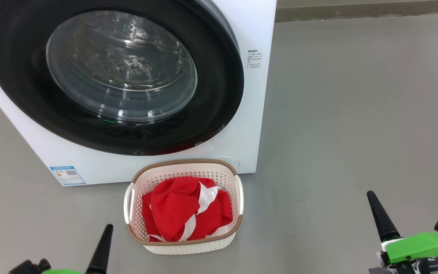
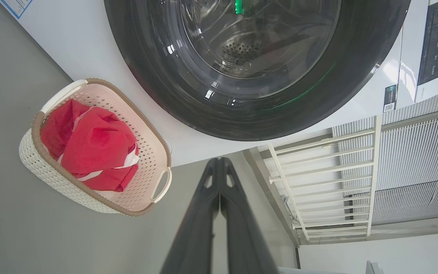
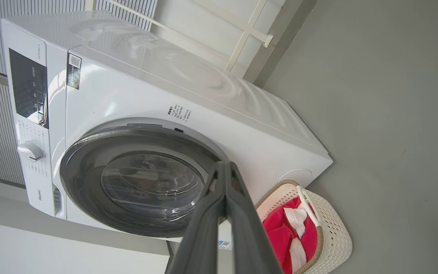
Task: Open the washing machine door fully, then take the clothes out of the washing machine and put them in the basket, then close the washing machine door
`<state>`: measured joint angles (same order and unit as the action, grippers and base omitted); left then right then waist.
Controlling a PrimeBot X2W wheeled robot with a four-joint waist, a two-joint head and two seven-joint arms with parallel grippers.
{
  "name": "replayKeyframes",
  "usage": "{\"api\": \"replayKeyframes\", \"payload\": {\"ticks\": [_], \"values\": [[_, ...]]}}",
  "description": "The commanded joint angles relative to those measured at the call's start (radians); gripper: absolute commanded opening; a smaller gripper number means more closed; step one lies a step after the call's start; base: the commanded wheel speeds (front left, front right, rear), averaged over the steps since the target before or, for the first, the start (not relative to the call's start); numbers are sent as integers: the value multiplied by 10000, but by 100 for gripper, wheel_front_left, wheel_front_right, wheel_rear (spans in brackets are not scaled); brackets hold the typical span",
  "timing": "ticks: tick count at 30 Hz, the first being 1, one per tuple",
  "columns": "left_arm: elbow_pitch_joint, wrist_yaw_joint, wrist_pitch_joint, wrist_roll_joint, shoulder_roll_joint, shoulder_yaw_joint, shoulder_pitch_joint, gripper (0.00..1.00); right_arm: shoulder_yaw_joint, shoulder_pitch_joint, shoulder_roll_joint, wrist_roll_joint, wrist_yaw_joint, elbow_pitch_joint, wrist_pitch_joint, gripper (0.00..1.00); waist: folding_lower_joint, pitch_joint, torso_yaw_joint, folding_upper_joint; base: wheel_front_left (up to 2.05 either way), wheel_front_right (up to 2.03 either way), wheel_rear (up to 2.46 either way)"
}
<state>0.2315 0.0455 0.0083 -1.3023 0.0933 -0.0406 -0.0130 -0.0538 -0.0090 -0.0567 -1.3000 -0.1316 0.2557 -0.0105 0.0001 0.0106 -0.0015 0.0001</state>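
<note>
The white washing machine stands ahead with its black-rimmed round door lying flat against the front, glass window showing the steel drum. On the floor before it sits the cream basket, and the red clothes with white stripes lie in it. My left gripper is low at the lower left, shut and empty. My right gripper is low at the lower right, shut and empty.
Grey floor spreads to the right of the machine. A white railing and ribbed wall panels stand behind it. A blue label sits low on the machine's front, and a control panel with a dial is at its top.
</note>
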Motion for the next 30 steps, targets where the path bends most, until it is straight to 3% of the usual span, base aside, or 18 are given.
{"api": "replayKeyframes", "payload": {"ticks": [1, 30], "values": [[-172, 138, 80, -329, 48, 367, -525, 0, 89, -490, -169, -311, 7, -235, -82, 0, -1, -4, 1, -1, 0, 0, 0], [123, 851, 799, -3323, -205, 1232, -924, 0, -241, -957, -195, -3385, 9, -131, -739, 0, -1, -74, 15, -1, 0, 0, 0]]}}
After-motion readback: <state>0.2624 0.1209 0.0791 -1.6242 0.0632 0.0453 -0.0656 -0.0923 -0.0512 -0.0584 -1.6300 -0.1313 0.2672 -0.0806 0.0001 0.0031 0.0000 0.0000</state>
